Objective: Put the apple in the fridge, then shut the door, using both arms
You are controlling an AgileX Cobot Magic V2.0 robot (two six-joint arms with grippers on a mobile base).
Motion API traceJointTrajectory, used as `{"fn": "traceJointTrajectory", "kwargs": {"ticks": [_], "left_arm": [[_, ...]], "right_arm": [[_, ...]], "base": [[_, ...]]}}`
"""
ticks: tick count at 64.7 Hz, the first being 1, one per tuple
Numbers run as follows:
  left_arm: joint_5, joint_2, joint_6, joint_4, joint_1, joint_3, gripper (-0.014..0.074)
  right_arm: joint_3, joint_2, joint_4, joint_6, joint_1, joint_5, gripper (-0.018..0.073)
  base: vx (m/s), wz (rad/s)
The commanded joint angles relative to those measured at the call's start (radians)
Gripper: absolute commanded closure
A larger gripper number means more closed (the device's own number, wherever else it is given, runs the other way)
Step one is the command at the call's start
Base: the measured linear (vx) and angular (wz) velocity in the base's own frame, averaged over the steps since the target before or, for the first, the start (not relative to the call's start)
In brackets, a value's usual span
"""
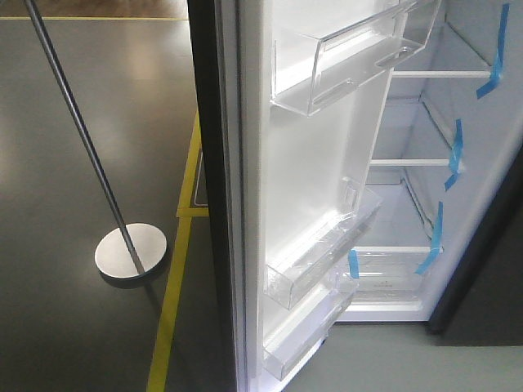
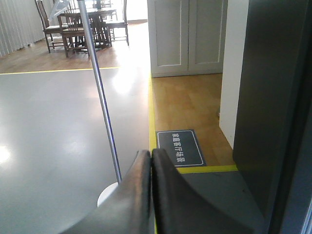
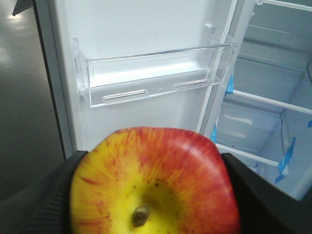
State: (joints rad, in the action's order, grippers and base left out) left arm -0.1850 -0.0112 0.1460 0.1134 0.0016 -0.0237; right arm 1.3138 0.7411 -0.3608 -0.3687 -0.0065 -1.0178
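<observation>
Apple (image 3: 161, 161): clamped between the dark pads of the right gripper (image 3: 155, 192), stem dimple toward the wrist camera. It is outside the fridge (image 1: 482, 188), facing the door (image 1: 306, 180), and not yet on any shelf.
Right gripper: closed on the fruit from both sides, a hold that looks firm enough to carry it in.
Left gripper (image 2: 151, 165): fingers pressed together with nothing between them, beside the door's dark outer face — probably placed there to push it shut.
Door: swung wide, its clear bins (image 3: 151, 73) turned toward the apple.
Fridge: white interior to the right, with glass shelves (image 1: 409, 162) edged in blue tape (image 1: 454, 155).
Next: swing the apple right — past the door bin, onto a shelf.
</observation>
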Motion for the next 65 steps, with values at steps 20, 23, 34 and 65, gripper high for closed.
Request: {"fn": "traceJointTrajectory", "kwargs": {"ticks": [20, 23, 34, 65], "left_arm": [[0.069, -0.015, 0.004, -0.005, -0.001, 0.017, 0.0602], [0.069, -0.015, 0.004, -0.005, -0.001, 0.017, 0.0602], [0.069, -0.015, 0.004, -0.005, -0.001, 0.017, 0.0602], [0.069, -0.015, 0.004, -0.005, -0.001, 0.017, 0.0602]], "right_arm": [[0.023, 0.001, -0.015, -0.003, -0.003, 0.084, 0.0461], [0.023, 0.001, -0.015, -0.003, -0.003, 0.084, 0.0461], [0.023, 0.001, -0.015, -0.003, -0.003, 0.084, 0.0461], [0.023, 0.001, -0.015, -0.003, -0.003, 0.084, 0.0461]], "base": [[0.04, -0.02], [0.05, -0.02], [0.05, -0.02], [0.06, -0.02]]}}
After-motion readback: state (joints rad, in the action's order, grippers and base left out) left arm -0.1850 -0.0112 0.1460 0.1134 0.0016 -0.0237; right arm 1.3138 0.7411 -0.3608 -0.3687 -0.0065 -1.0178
